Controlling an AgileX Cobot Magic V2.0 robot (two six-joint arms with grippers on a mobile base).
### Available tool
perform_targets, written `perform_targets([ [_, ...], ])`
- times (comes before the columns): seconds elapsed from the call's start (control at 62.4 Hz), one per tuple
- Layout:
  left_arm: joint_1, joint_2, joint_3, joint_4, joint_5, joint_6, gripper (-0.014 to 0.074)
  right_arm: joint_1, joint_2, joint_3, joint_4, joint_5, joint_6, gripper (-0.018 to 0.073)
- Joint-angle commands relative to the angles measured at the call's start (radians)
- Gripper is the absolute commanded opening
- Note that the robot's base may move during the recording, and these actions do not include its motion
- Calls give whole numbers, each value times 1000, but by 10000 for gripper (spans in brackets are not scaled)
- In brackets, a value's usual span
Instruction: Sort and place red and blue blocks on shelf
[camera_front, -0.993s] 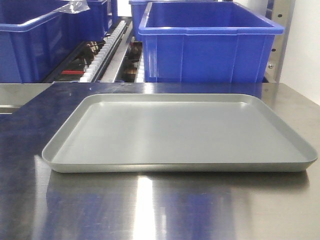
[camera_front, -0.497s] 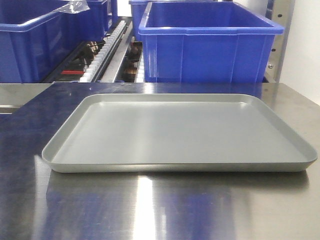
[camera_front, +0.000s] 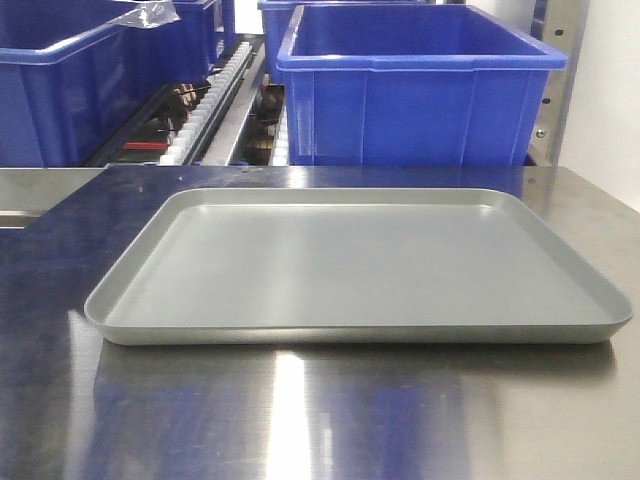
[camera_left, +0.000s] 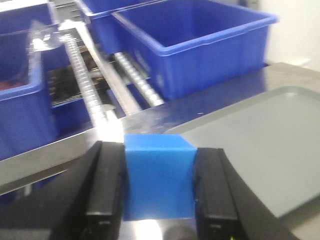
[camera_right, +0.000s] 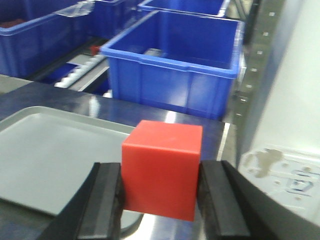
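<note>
No visible shift in front view since second ago: grey tray (camera_front: 360, 270) same spot on steel table (camera_front: 300, 420), blue bins (camera_front: 420, 85) behind. Clamping blue block (camera_left: 159, 182) between jaws of left gripper (camera_left: 159, 170), above table beside tray's left corner. Clamping red block (camera_right: 162, 165) between jaws of right gripper (camera_right: 161, 185), near tray's right edge.

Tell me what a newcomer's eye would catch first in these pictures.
The two bright cubes stand out: a red block clamped in the right claw and a blue block clamped in the left claw, each filling its wrist view. Next comes the large grey tray, lying bare on the steel table in the front view, with big blue bins behind it.
</note>
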Motion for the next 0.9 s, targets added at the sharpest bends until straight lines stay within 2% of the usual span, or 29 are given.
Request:
perform_targets([
  [0.0, 88, 9, -31, -3, -92, -9, 84, -51, -5, -24, -10, -93, -6, 66],
  [0.064, 177, 9, -31, -3, -92, -9, 85, -84, -5, -24, -10, -93, -6, 66],
  [0.096, 201, 7, -31, -3, -92, -9, 85, -92, -5, -24, -10, -93, -6, 66],
  [0.336, 338, -25, -31, -3, -94, -9, 84, -94, -5, -24, -10, -93, -6, 66],
  [0.481, 365, -27, -31, -3, -94, -9, 85, -94, -5, -24, -10, -93, -6, 66],
  [0.881, 365, -27, -31, -3, -94, -9, 84, -94, -5, -24, -10, -93, -6, 66],
])
